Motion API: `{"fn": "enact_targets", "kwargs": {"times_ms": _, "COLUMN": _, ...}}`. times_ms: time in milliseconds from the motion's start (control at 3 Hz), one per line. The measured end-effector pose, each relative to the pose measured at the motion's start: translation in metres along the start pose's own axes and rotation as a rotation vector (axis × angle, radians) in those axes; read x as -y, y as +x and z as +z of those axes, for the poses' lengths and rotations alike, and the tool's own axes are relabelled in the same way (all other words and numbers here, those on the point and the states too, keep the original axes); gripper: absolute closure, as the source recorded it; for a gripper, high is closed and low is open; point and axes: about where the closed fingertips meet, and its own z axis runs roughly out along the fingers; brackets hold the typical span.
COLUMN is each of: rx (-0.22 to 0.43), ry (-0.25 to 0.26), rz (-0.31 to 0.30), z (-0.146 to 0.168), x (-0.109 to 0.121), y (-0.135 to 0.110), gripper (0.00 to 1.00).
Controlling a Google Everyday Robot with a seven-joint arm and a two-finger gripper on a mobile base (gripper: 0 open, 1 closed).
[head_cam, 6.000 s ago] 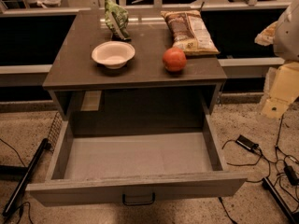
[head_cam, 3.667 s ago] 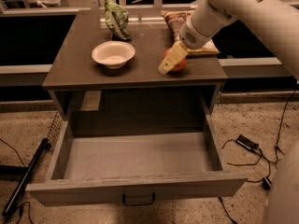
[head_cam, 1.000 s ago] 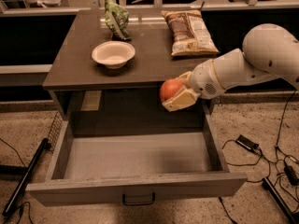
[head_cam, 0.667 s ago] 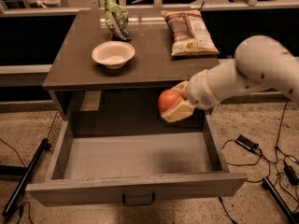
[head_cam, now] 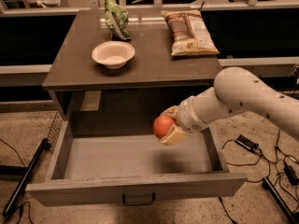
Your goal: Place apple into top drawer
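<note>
Camera view: one shot from the front of the bench, looking down into the pulled-out drawer
Hand: hand (head_cam: pixel 170 124) at the tip of the white arm (head_cam: pixel 243 94), which reaches in from the right; it hangs over the right half of the drawer, lower than the bench's front edge
Hand state: closed on the apple, one finger over the top and one under it
Apple: apple (head_cam: pixel 162 125) sits in the hand, its red side poking out to the left; it is in the air, apart from the drawer floor
Key relation: the floor of the top drawer (head_cam: pixel 117 155) lies straight below the apple; right wall near on one side, front panel toward the camera, so the way to go is down, no sideways shift needed by the look of it
Drawer: open wide, grey floor showing, dark handle (head_cam: pixel 138 199) on the front panel
Step judged: apple is over the target; lowering and release not yet done
Risk judged: a round fruit let go from this height may bounce or roll toward a wall
Bench top: bench (head_cam: pixel 140 69) carries white bowl (head_cam: pixel 113 54), chip bag (head_cam: pixel 189 31) and green packet (head_cam: pixel 116 18), all well apart from the hand
</note>
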Motion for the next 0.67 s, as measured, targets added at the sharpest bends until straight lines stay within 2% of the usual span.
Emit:
{"fn": "enact_targets", "kwargs": {"times_ms": 333, "rx": 0.007, "ry": -0.016, "rz": -0.023, "z": 0.013, "x": -0.003, "y": 0.006, "gripper": 1.00}}
{"fn": "enact_targets", "kwargs": {"times_ms": 667, "rx": -0.033, "ry": 0.016, "rz": -0.149, "z": 0.032, "x": -0.010, "y": 0.016, "gripper": 1.00}}
